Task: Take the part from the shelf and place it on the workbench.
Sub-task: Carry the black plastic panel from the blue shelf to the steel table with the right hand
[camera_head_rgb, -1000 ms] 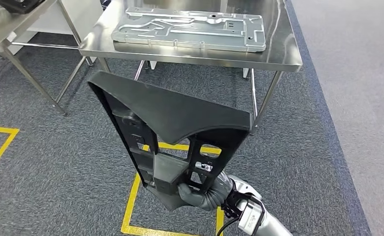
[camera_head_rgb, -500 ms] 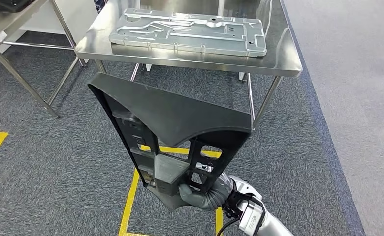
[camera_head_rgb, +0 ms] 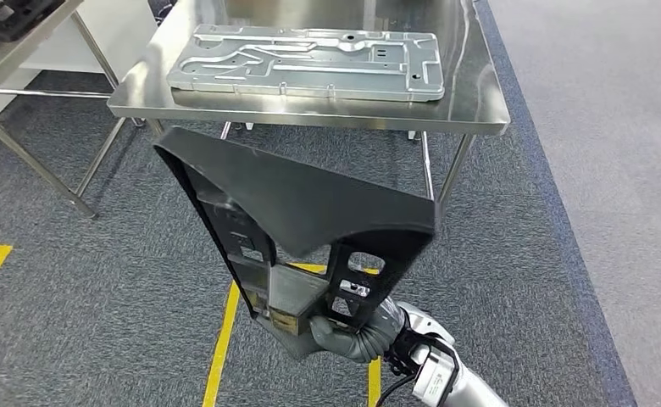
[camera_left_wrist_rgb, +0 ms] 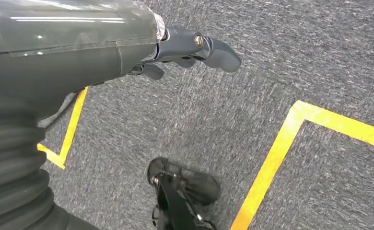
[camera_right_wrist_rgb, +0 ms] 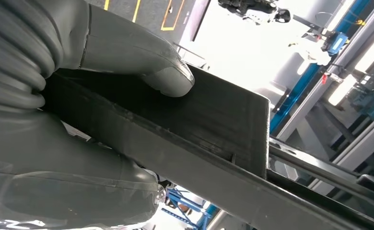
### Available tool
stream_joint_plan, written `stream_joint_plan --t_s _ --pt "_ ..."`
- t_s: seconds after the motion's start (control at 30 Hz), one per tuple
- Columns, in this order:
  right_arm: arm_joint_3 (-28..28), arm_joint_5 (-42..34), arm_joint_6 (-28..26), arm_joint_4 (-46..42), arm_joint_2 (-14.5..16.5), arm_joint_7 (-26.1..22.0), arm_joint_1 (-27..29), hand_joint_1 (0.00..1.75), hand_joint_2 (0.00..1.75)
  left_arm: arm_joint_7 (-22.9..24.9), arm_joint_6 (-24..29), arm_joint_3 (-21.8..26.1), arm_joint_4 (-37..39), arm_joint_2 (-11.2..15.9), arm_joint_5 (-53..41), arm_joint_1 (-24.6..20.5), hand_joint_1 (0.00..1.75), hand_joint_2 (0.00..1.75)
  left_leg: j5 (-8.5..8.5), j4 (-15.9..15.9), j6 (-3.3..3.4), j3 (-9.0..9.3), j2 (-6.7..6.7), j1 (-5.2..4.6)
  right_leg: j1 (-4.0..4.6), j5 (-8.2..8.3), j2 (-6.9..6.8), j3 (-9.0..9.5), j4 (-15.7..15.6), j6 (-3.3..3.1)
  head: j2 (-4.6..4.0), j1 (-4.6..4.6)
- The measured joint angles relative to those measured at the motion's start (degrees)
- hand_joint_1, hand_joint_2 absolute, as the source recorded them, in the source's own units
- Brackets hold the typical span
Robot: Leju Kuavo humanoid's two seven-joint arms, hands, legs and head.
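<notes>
Head view: the right hand [camera_head_rgb: 331, 332] grips the lower end of a large black plastic part [camera_head_rgb: 297, 216], a flat, roughly triangular panel with ribbed walls and rectangular cut-outs, held upright in the air above the grey carpet [camera_head_rgb: 98, 280]. The part stands in front of, and well short of, a stainless-steel workbench [camera_head_rgb: 471, 102]; its upper edge lies below the bench's front rim in the picture. On the bench top lies a flat, pressed metal plate [camera_head_rgb: 310, 61] with raised channels. Yellow floor tape [camera_head_rgb: 219, 352] runs under the part. A second steel table [camera_head_rgb: 22, 38] stands at far left, carrying a dark object [camera_head_rgb: 5, 15] at the frame's corner.

Right wrist view: the thick grey thumb [camera_right_wrist_rgb: 168, 76] presses on one face of the part [camera_right_wrist_rgb: 214, 115], the palm closing on the opposite side; the part is clamped between them.

Left wrist view: the left hand [camera_left_wrist_rgb: 190, 48] hangs over the carpet, its dark fingers [camera_left_wrist_rgb: 218, 50] extended, lying loosely together and holding nothing.
</notes>
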Motion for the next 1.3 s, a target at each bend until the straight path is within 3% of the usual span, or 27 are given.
stream_joint_plan --t_s 0.03,0.07,0.13,0.17,0.3,0.37,0.47,0.5,0.53,0.57,0.63,0.7,0.83,0.87,0.93,1.0,1.03,1.07,1.1,1.17,1.23,1.3 --pt "0.00 0.01 0.00 0.01 -0.01 0.00 0.09 1.66 1.75 -0.03 -0.01 0.00 0.00 0.00 0.02 0.09 0.00 1.75 1.30 -0.08 0.17 -0.61 -0.01 -0.03 0.16 -0.36 0.16 0.48 0.01 -0.03 0.00 -0.01" --pt "0.00 0.02 0.00 0.01 0.00 0.00 0.13 1.66 1.75 -0.05 -0.02 0.00 0.00 0.01 0.02 0.14 0.00 1.75 3.65 -2.43 0.44 -0.12 -0.02 -0.08 0.31 -0.76 0.28 1.08 0.02 -0.01 0.00 -0.01" --pt "0.00 0.03 0.00 0.02 0.00 0.01 0.12 1.66 1.75 -0.07 -0.02 -0.01 0.00 0.09 0.03 0.16 0.00 1.75 8.39 -9.68 1.27 2.43 -0.07 -0.41 0.57 -1.66 0.41 2.26 0.02 0.18 0.00 0.01" --pt "0.00 0.04 0.00 0.03 0.00 0.01 0.08 1.66 1.75 -0.08 -0.03 -0.01 0.00 0.15 0.03 0.12 0.00 1.75 9.43 -12.73 1.66 3.66 -0.09 -0.64 0.66 -2.06 0.48 2.58 0.08 0.40 0.00 0.01" --pt "0.01 0.11 -0.02 0.02 -0.01 0.00 0.09 1.66 1.75 -0.11 -0.04 -0.01 0.00 0.33 0.03 0.08 0.00 1.75 8.71 -16.06 2.73 5.41 -0.18 -0.97 0.53 -2.35 0.47 2.76 0.64 1.68 0.00 0.01" --pt "0.02 0.11 -0.03 -0.05 -0.02 0.01 -0.03 1.66 1.75 -0.14 -0.08 -0.01 0.00 0.35 0.03 0.12 0.00 1.75 8.40 -16.83 3.32 6.64 -0.27 -0.69 0.41 -3.28 0.32 1.70 3.24 2.32 0.00 0.02" --pt "0.02 0.04 -0.11 0.19 -0.04 0.02 -0.29 1.66 1.75 -0.22 -0.17 -0.02 0.00 0.34 0.03 0.06 0.00 1.75 7.49 -17.18 3.65 7.93 -0.27 -0.58 -0.10 -6.61 0.15 -4.87 13.04 3.07 0.00 0.02" --pt "0.02 0.00 -0.13 0.38 -0.05 0.02 -0.30 1.66 1.75 -0.25 -0.19 -0.02 0.00 0.34 0.02 0.09 0.00 1.75 7.08 -17.18 3.58 8.35 -0.28 -0.57 -0.30 -6.86 0.09 -7.00 15.39 3.27 0.00 0.02" --pt "0.02 -0.03 -0.13 0.57 -0.07 0.02 -0.30 1.66 1.75 -0.25 -0.19 -0.03 0.00 0.34 0.02 0.16 0.00 1.75 6.63 -17.18 3.47 8.90 -0.30 -0.55 -0.45 -6.06 0.02 -8.21 15.87 3.40 0.00 0.02" --pt "0.01 -0.04 -0.13 0.73 -0.08 0.02 -0.32 1.66 1.75 -0.25 -0.20 -0.03 0.00 0.34 0.02 0.21 0.00 1.75 6.12 -17.18 3.34 9.58 -0.31 -0.53 -0.56 -4.19 -0.07 -8.32 14.27 3.46 0.00 0.02" --pt "-0.01 -0.06 -0.13 0.89 -0.09 0.02 -0.37 1.66 1.75 -0.26 -0.21 -0.03 0.00 0.31 0.03 0.27 0.00 1.75 4.98 -17.21 2.94 11.07 -0.31 -0.48 -0.60 1.10 -0.32 -6.37 7.14 3.23 0.00 0.02" --pt "-0.03 -0.09 -0.13 1.04 -0.10 0.02 -0.46 1.66 1.75 -0.33 -0.21 -0.03 0.00 0.28 0.02 0.16 0.00 1.75 4.10 -17.44 2.32 11.80 -0.26 -0.51 -0.21 3.55 -0.57 -4.97 1.79 2.55 0.00 0.05" --pt "-0.12 -0.20 -0.15 1.14 -0.08 0.00 -0.51 1.66 1.75 -0.45 -0.22 -0.05 0.01 0.25 0.01 -0.05 0.00 1.75 4.04 -16.52 1.00 12.34 -0.06 -0.51 -0.02 2.73 -0.22 -3.53 0.06 0.83 0.00 0.04" --pt "-0.11 -0.21 -0.15 1.14 -0.05 0.00 -0.58 1.66 1.75 -0.49 -0.24 -0.05 0.02 0.23 0.01 -0.15 0.00 1.75 4.08 -14.27 0.86 11.28 -0.10 -0.45 -0.10 2.30 -0.21 -2.70 -0.18 0.44 0.00 0.04" --pt "-0.11 -0.22 -0.15 1.21 -0.05 -0.01 -0.69 1.66 1.75 -0.59 -0.29 -0.07 0.02 0.20 0.01 -0.23 0.00 1.75 3.00 -6.91 0.63 6.82 -0.17 -0.37 -0.06 1.16 -0.20 -1.05 -0.45 -0.11 0.00 0.04" --pt "-0.11 -0.17 -0.16 1.38 -0.05 -0.02 -0.60 1.66 1.75 -0.69 -0.34 -0.07 0.02 0.19 0.01 0.05 0.00 1.75 -0.04 -0.99 0.45 1.86 -0.18 -0.34 0.07 -0.26 -0.06 0.56 -0.46 -0.32 0.00 0.02" --pt "-0.11 -0.13 -0.17 1.45 -0.05 -0.02 -0.52 1.66 1.75 -0.72 -0.37 -0.07 0.02 0.19 0.01 0.24 0.00 1.75 -1.15 -0.21 0.41 0.29 -0.18 -0.35 0.13 -1.02 0.07 1.54 -0.47 -0.34 0.00 0.03" --pt "-0.11 -0.09 -0.17 1.49 -0.05 -0.02 -0.46 1.66 1.75 -0.74 -0.39 -0.07 0.02 0.19 0.01 0.39 0.00 1.75 -1.14 -1.24 0.46 -0.47 -0.18 -0.35 0.16 -1.82 0.20 2.64 -0.46 -0.30 0.00 0.03" --pt "-0.11 -0.06 -0.17 1.50 -0.05 -0.02 -0.43 1.66 1.75 -0.75 -0.43 -0.07 0.02 0.20 0.01 0.48 0.00 1.75 0.38 -3.83 0.60 -0.52 -0.18 -0.37 0.20 -2.66 0.29 3.83 -0.47 -0.21 0.00 0.03" --pt "-0.10 0.00 -0.16 1.57 -0.04 -0.02 -0.38 1.66 1.75 -0.75 -0.46 -0.07 0.02 0.27 0.03 0.69 0.00 1.75 7.33 -10.72 1.17 0.00 -0.20 -0.63 0.29 -4.41 0.45 5.88 -0.42 0.08 0.00 0.03" --pt "-0.10 0.10 -0.14 1.64 0.02 -0.02 -0.29 1.66 1.75 -0.74 -0.46 -0.07 0.01 0.39 0.08 0.85 0.00 1.75 12.00 -14.31 1.81 0.59 -0.26 -1.05 0.38 -5.78 0.67 7.20 -0.47 0.69 0.00 0.02" --pt "-0.10 0.19 -0.14 1.54 0.24 -0.02 -0.38 1.66 1.75 -0.74 -0.48 -0.07 0.00 0.44 0.17 0.67 0.00 1.75 11.65 -14.89 2.42 1.70 -0.37 -1.12 0.43 -5.69 0.73 7.69 0.30 1.49 0.00 0.03"
